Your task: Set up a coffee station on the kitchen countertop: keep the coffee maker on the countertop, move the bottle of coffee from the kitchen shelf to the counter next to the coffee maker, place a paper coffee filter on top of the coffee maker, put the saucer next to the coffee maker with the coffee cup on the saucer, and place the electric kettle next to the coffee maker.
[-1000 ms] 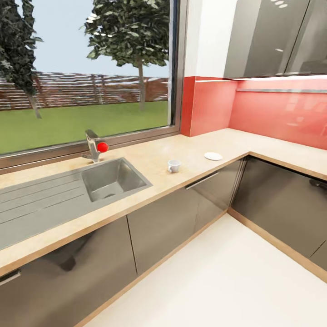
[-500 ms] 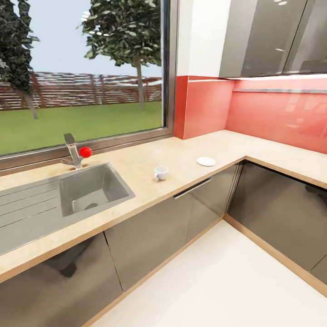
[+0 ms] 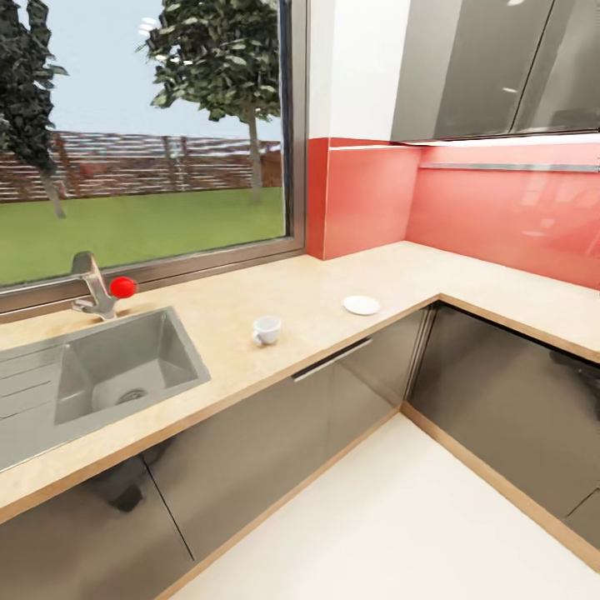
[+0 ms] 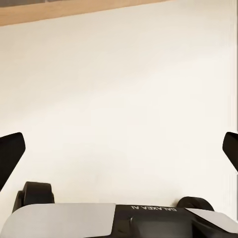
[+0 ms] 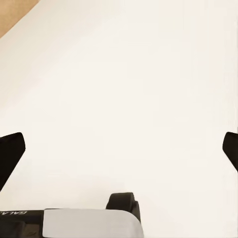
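In the head view a small white coffee cup (image 3: 266, 330) with a loop handle stands on the light wood-grain kitchen countertop (image 3: 392, 271), right of the sink. A flat white saucer (image 3: 362, 305) lies on the same countertop, further right, apart from the cup. In the left wrist view my left gripper (image 4: 119, 151) is open over pale floor, nothing between its black fingertips (image 4: 10, 153). The right wrist view shows my right gripper (image 5: 119, 151) open too, also above bare floor. The coffee maker, bottle of coffee, paper coffee filter and electric kettle are out of view.
A steel sink (image 3: 117, 371) with a tap (image 3: 92, 287) and a red knob sits at the left under a wide window. The counter turns a corner at the right, below a red backsplash (image 3: 492, 208) and grey wall cabinets. Grey cabinet fronts (image 3: 275, 425) border pale floor.
The whole head view has shifted: sink, cup and saucer slide leftward in the picture, so the camera has turned right. Nothing on the counter has moved.
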